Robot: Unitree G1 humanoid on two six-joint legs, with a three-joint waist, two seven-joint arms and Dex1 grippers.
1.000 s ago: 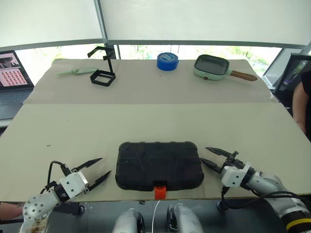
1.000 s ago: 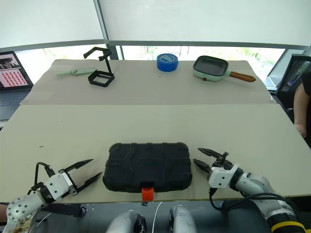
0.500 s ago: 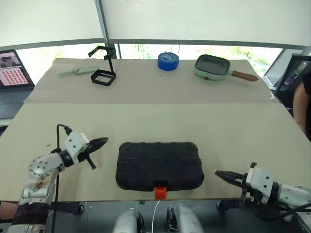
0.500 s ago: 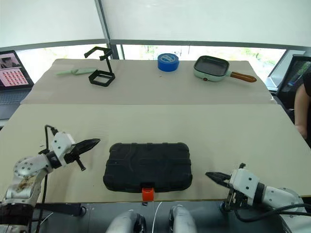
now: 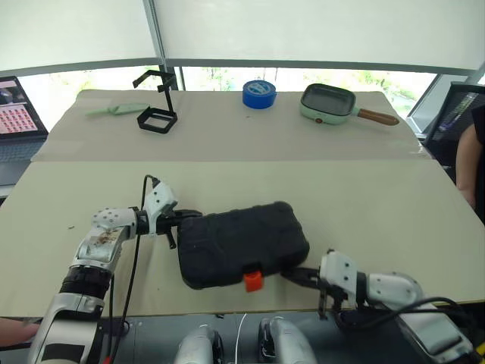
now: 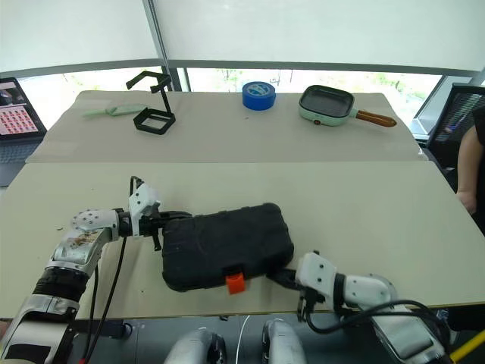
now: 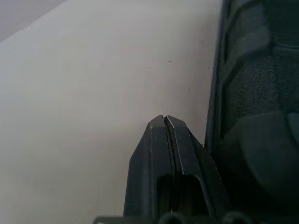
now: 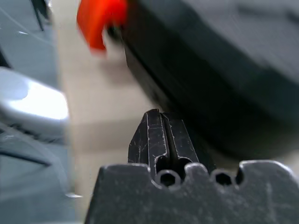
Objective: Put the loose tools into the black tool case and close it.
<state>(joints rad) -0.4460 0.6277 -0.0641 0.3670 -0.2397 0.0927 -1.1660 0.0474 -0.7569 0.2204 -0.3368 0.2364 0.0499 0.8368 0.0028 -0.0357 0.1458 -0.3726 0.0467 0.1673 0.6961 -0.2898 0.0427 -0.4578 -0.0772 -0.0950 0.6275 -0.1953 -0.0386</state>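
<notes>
I see the black tool case (image 5: 241,243) lying shut on the desk (image 5: 364,197), no loose tools outside. Left gripper (image 5: 184,217) and right gripper (image 5: 292,274) both have their fingers pressed together against its ends, so I judge little remains.

No readable text, label, brand, number or sign anywhere. Laptop screen (image 5: 17,106) at about nine o'clock beyond the tabletop (image 5: 364,197): a grid of small pinkish tiles, too small to read. Black tool case (image 5: 241,243) lid: moulded ridges, no legible marking; orange latch (image 5: 253,280) unmarked. Blue tape roll (image 5: 258,93) at twelve o'clock: no lettering to make out.
</notes>
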